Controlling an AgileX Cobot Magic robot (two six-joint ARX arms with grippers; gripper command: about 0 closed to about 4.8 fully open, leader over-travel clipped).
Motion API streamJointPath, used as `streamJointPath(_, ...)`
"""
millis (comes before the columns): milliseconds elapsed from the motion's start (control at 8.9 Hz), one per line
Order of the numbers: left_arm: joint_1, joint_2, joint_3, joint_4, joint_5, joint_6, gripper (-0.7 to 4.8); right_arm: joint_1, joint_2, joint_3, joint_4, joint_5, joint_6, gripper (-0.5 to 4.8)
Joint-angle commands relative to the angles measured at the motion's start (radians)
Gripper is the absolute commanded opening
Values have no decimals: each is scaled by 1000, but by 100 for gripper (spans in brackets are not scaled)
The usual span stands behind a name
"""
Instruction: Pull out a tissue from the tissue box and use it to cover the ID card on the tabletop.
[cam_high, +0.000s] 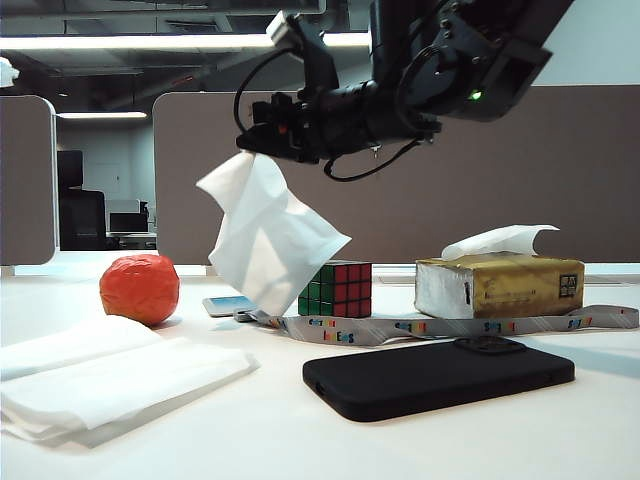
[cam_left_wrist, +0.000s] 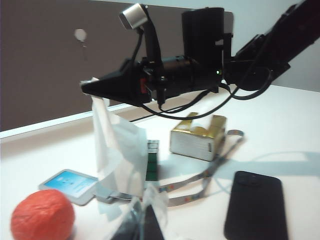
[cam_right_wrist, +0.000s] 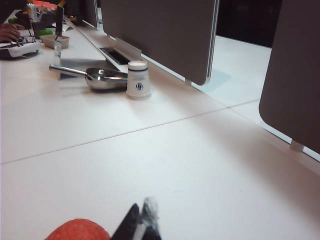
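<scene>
**Tissue drawn and carried over the card; drop still to come**

The worktop (cam_high: 560, 440) carried everything, and the ID card (cam_high: 228, 305) served as the landmark. The right gripper (cam_high: 250, 140) hung high above the card, its jaws clamped on the top corner of the tissue (cam_high: 268, 240), which draped down so its lower edge hung just above the card's near end. The tissue box (cam_high: 500, 285) sat well to the right of the card, another sheet standing from its slot. The black phone (cam_high: 440, 376) lay nearer the camera, the puzzle cube (cam_high: 336, 288) just beside the card, the red ball (cam_high: 140, 288) on its other side. The left gripper (cam_left_wrist: 142, 222) sat low near the card; whether its jaws were apart could not be told.

Pulling looked finished; lowering and releasing the sheet remained, so the card stayed uncovered.
</scene>
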Motion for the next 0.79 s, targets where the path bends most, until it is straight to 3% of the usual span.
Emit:
streamJointPath(112,0,1,4,6,-139,-3,-6,3,79,143,-68,0,1,-6)
streamJointPath(786,-1,1,4,5,-138,-3,-6,13,180,267,-166,-1,1,-6)
